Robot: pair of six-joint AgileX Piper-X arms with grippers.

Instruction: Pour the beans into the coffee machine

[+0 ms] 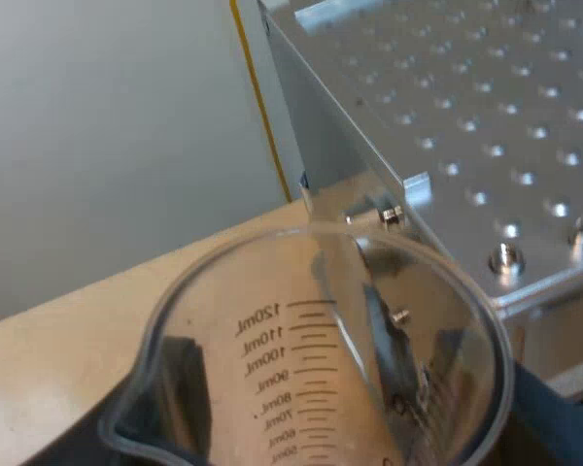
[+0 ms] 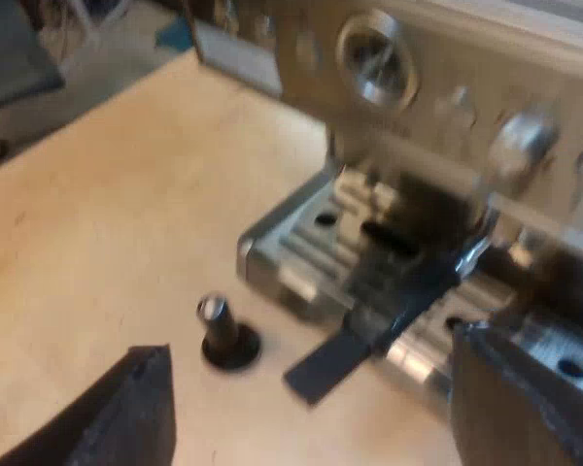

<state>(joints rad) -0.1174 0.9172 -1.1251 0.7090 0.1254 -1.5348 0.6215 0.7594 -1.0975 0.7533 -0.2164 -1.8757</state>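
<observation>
A pale wooden table [image 2: 107,194] lies under both arms. Past its edge is grey floor [image 1: 97,126]. Close under its wrist, the left gripper [image 1: 360,417] clasps the measuring glass [image 1: 311,330]. The glass's mouth faces the wrist, and its long axis runs away toward the tabletop. The right gripper [image 2: 316,417] hovers over the table, spread wide. Just beyond it stands a tamper [image 2: 228,335]. Farther off is the espresso machine [image 2: 418,116], with a dark handle [image 2: 369,330] jutting from its front.

Light brown wood table [image 2: 97,194]. On it, a shiny espresso machine [image 2: 428,78]. Just beside the machine's front, a small dark tamper [image 2: 228,335], standing up on the wood, not touching the machine.
</observation>
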